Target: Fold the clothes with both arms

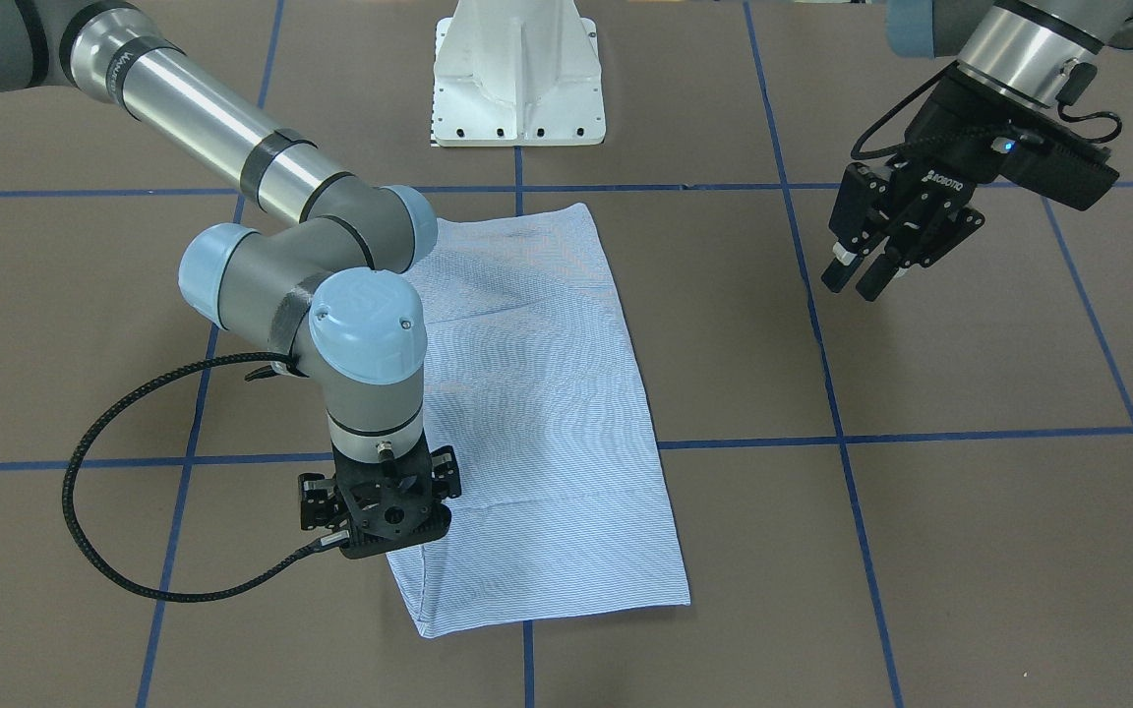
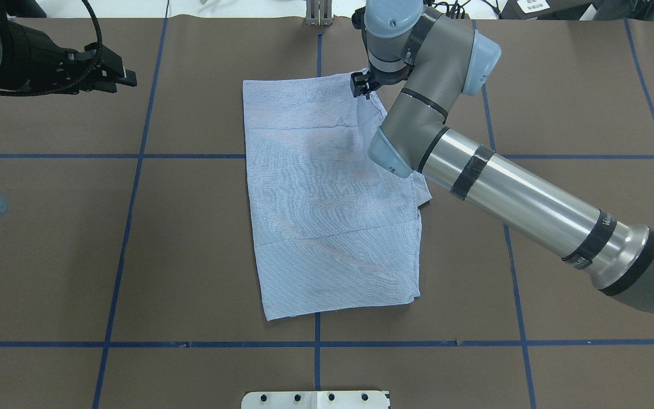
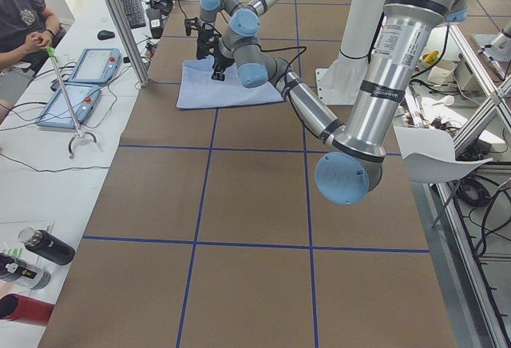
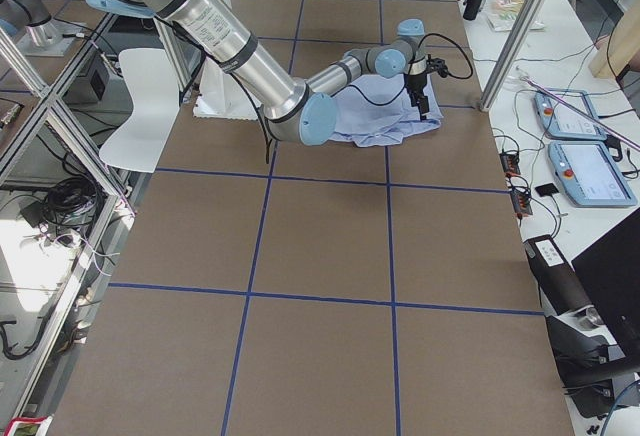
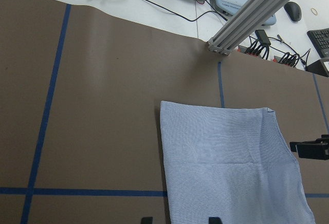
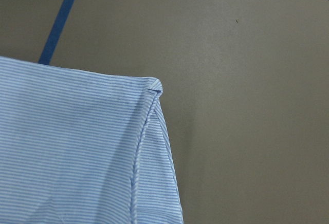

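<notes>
- We've got the shirt (image 1: pixel 547 393) folded into a rectangle; probably one fold remains
- Left gripper (image 1: pixel 854 283) part open, empty
- Right gripper (image 1: pixel 389 521) at its corner, open, holding nothing

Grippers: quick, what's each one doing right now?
Left gripper: part open, holding nothing.
Right gripper: at the shirt corner; open, holding nothing.

Matt cloth, glossy metal
Shirt (image 1: pixel 547 393): finely woven cloth. Table (image 1: pixel 970 551): matt brown. Right arm (image 1: pixel 203 118), upper left: shiny metal tube, smooth blue caps.
</notes>
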Robot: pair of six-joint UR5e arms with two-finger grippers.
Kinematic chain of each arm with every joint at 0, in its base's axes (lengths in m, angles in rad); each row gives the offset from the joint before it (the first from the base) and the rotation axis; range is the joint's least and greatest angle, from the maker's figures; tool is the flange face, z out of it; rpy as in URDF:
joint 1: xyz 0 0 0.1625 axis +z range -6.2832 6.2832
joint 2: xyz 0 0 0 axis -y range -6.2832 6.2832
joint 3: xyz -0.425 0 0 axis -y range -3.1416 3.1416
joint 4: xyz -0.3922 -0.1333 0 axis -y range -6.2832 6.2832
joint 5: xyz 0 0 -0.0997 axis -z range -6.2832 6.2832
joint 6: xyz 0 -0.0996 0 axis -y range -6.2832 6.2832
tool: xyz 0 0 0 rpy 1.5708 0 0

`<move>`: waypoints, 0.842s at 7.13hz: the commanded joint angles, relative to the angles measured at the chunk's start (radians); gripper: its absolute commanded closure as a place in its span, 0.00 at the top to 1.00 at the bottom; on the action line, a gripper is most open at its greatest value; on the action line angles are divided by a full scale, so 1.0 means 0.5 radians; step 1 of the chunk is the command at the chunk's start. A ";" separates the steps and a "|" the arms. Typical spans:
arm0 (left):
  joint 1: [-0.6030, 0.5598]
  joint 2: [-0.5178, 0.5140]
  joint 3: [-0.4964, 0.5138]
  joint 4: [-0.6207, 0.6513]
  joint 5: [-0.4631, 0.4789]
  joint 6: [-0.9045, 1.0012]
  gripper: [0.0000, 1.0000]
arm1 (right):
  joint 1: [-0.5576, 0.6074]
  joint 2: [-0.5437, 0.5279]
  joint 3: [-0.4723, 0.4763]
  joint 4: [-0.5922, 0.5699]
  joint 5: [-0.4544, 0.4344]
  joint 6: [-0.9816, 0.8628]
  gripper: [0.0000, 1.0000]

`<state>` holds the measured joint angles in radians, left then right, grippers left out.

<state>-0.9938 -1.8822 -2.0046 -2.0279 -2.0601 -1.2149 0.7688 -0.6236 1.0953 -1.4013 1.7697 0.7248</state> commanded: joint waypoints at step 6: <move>0.003 -0.012 0.002 0.000 0.000 0.000 0.47 | 0.134 -0.299 0.107 0.048 0.266 -0.198 1.00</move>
<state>-0.9939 -1.8872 -2.0041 -2.0279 -2.0601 -1.2149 0.8006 -0.7463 1.1095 -1.3785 1.8172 0.6467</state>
